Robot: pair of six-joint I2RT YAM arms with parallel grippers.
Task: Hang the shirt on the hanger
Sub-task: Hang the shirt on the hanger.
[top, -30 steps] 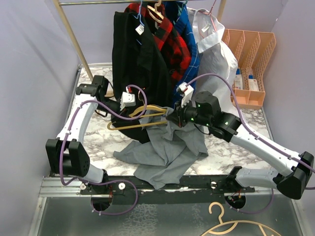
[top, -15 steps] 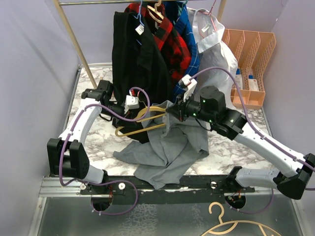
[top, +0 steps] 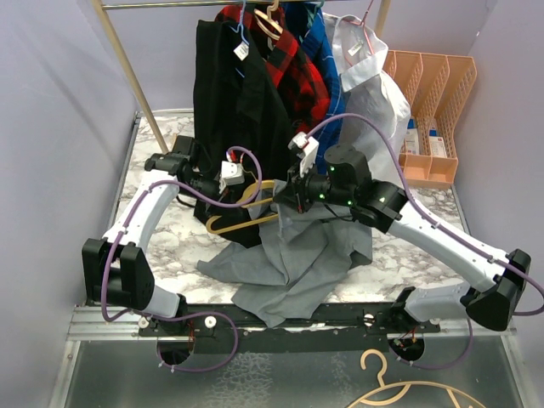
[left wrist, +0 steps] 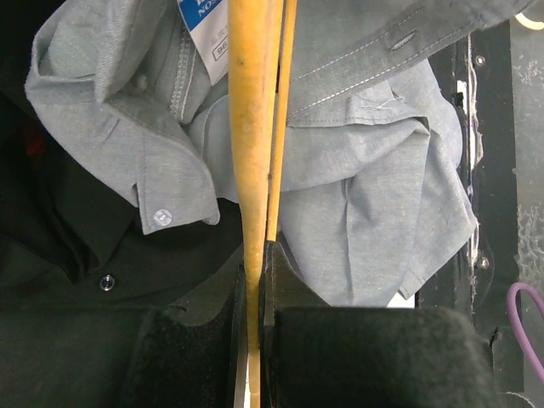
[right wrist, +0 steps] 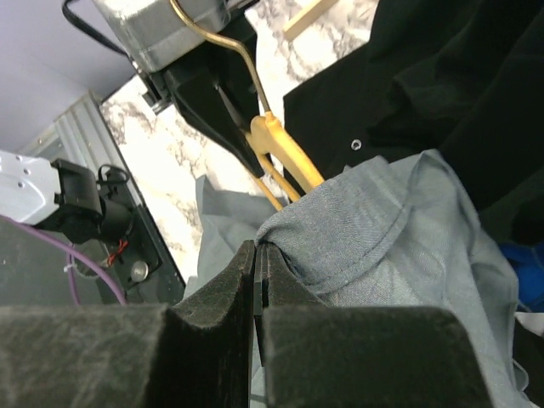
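The light-grey shirt (top: 289,259) lies crumpled on the marble table, with one part lifted. My right gripper (top: 287,197) is shut on a fold of the shirt (right wrist: 382,246) near its collar and holds it up against the end of the hanger. The thin yellow hanger (top: 245,219) hangs above the table, with my left gripper (top: 253,194) shut on it. In the left wrist view the hanger (left wrist: 253,127) runs straight up from the closed left gripper (left wrist: 255,255), over the shirt (left wrist: 357,187). In the right wrist view the right gripper (right wrist: 257,251) pinches cloth, and the hanger's arm (right wrist: 285,149) enters the fabric.
A black garment (top: 234,93), a red plaid shirt (top: 293,68) and a white shirt (top: 370,93) hang from the rack just behind both grippers. An orange organiser (top: 433,102) stands at the back right. A rack pole (top: 127,68) slants at the left. A tan hanger (top: 399,391) lies below the table's front.
My right gripper has carried its fold of shirt left and up onto the hanger's end. The left gripper has shifted the hanger slightly right and to the front.
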